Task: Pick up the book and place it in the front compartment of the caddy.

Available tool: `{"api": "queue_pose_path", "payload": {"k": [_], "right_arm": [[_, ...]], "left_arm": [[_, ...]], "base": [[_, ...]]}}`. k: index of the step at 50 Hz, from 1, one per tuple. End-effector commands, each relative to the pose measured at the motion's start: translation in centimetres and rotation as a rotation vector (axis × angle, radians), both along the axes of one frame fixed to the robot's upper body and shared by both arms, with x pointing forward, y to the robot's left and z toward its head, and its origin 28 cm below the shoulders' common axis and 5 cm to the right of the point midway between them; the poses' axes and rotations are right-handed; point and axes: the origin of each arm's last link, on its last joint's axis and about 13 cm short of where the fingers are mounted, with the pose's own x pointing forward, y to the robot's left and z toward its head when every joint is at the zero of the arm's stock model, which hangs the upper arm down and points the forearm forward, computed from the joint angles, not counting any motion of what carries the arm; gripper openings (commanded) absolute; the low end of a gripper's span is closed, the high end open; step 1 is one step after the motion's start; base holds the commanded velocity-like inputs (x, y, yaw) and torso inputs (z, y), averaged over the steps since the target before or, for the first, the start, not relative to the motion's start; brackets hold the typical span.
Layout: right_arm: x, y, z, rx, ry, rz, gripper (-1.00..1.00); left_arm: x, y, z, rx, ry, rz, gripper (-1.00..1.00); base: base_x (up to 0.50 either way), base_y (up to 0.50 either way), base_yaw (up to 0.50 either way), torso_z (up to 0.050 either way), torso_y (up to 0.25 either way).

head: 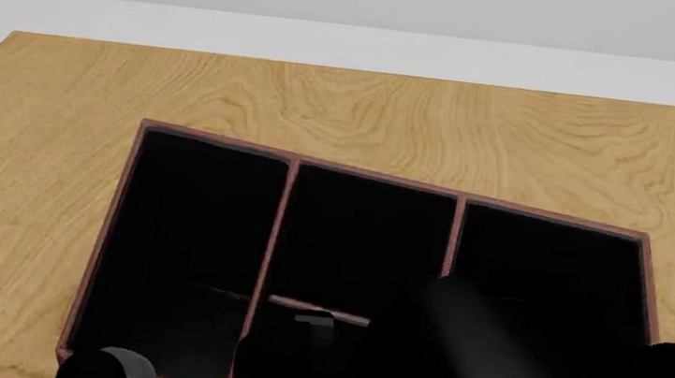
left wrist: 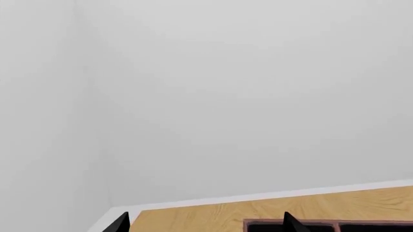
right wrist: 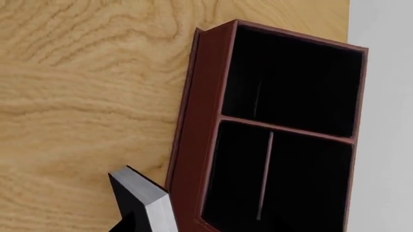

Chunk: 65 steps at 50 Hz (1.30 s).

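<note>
One book (right wrist: 145, 200), one caddy (right wrist: 205, 121)

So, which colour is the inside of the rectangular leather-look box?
Black inside the red-brown leather-look box, clearest in the right wrist view.

Sitting on the table (head: 470, 128), toward its far edge, the caddy (head: 276, 239); just outside one caddy wall, over the table, the book (right wrist: 145, 198).
</note>
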Motion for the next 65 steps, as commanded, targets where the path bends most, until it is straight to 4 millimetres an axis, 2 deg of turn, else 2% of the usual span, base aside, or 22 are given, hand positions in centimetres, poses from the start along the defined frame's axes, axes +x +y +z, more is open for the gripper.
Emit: {"api": "queue_pose_path", "payload": {"k": [1, 18, 65], "right_arm": [[0.5, 0.5, -1.2, 0.002, 0.032, 0.021, 1.0], [0.5, 0.4, -2.7, 0.001, 0.076, 0.011, 1.0], [2.2, -0.1, -6.4, -0.029, 0.127, -0.027, 1.0]], "left_arm": [[0.0, 0.1, -0.1, -0.001, 0.002, 0.002, 1.0], [-0.1, 0.1, -0.2, -0.001, 0.003, 0.003, 1.0], [-0.2, 0.1, -0.1, 0.0, -0.002, 0.006, 1.0]], "base": [[0.0, 0.0, 0.0, 0.0, 0.0], [0.0, 0.0, 0.0, 0.0, 0.0], [0.0, 0.0, 0.0, 0.0, 0.0]]}}
